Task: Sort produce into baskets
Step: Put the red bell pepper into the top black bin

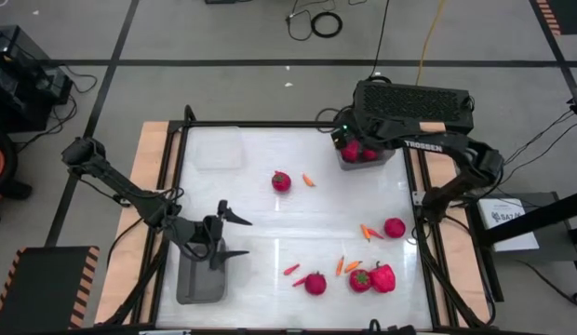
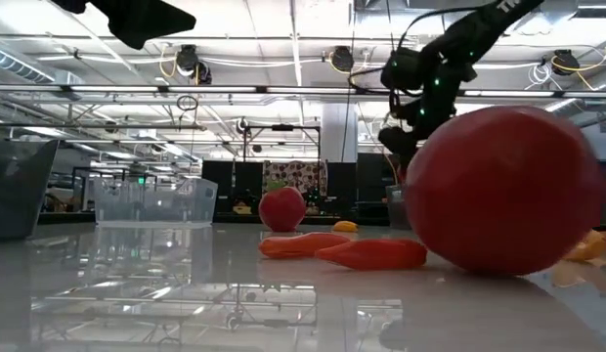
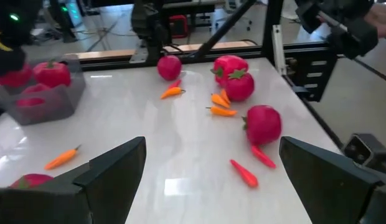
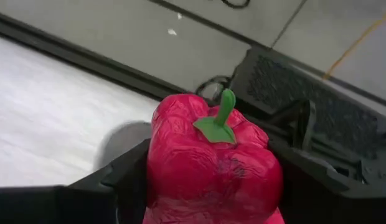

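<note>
My right gripper (image 1: 352,147) is at the far right, over a grey basket (image 1: 380,160) that holds red peppers, and is part open around a red bell pepper (image 4: 211,165) with a green stem. My left gripper (image 1: 234,234) hangs open near the left, just beside a second grey basket (image 1: 197,284), with nothing between its fingers. A clear basket (image 1: 219,149) stands at the far left. Loose produce lies on the table's near right: bell peppers (image 1: 382,277), round red fruits (image 1: 394,227) and small orange chillies (image 1: 366,231). My right gripper has the bell pepper's body between its two fingers, one on each side wall (image 4: 157,168). The fingers slant down from the far right. The pepper sits stem up. Whether it rests on the peppers in the basket below cannot be told.
A round red fruit (image 1: 281,180) and an orange chilli (image 1: 308,180) lie mid-table toward the far side. Red and orange chillies (image 1: 291,270) lie near the front. A black frame rail (image 1: 298,126) edges the white table top.
</note>
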Robot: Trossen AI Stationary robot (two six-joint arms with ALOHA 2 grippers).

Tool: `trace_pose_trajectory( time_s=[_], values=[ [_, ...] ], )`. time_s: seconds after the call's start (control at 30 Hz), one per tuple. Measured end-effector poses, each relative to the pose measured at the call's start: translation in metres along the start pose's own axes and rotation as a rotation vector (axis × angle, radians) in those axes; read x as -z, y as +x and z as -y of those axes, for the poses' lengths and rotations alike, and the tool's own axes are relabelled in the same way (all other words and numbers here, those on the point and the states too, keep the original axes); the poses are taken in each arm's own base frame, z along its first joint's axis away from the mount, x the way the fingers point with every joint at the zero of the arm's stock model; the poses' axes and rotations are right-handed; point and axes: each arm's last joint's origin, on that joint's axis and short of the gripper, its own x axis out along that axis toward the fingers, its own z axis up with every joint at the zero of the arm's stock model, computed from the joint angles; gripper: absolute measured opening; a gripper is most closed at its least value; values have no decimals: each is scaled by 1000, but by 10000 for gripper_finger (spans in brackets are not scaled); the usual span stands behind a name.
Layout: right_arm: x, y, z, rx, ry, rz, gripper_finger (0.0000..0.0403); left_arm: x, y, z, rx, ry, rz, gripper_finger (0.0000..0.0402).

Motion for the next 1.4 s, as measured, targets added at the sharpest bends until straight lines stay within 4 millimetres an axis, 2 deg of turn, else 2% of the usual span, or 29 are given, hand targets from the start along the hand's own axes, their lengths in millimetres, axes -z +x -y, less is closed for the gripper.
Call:
trace_pose_trajectory(
  time_s=[0.2,0.5,0.7,0.93,1.07,1.13,1.23,1.4],
  values=[
    [0,1,1,-105,-26,-50,280,0,1,-4,-45,28,-2,374],
    [-2,3,5,-108,-28,-64,333,-1,6,-14,-94,12,-4,374],
    [-20,-11,7,-103,-39,-76,343,-1,6,-14,-94,11,-4,374],
    [-50,-48,8,-120,-29,-100,342,-1,6,-14,-92,11,-5,374],
    [-53,-74,-2,-347,-40,-235,342,-1,6,-14,-89,11,-5,374],
    [-46,-88,-14,-501,-52,-331,342,-1,6,-14,-89,11,-5,374],
    [-25,-113,-39,-702,-121,-468,342,-1,6,-14,-89,12,-6,374],
    [19,-165,-78,-830,-249,-561,342,-1,6,-14,-89,11,-5,374]
  ],
)
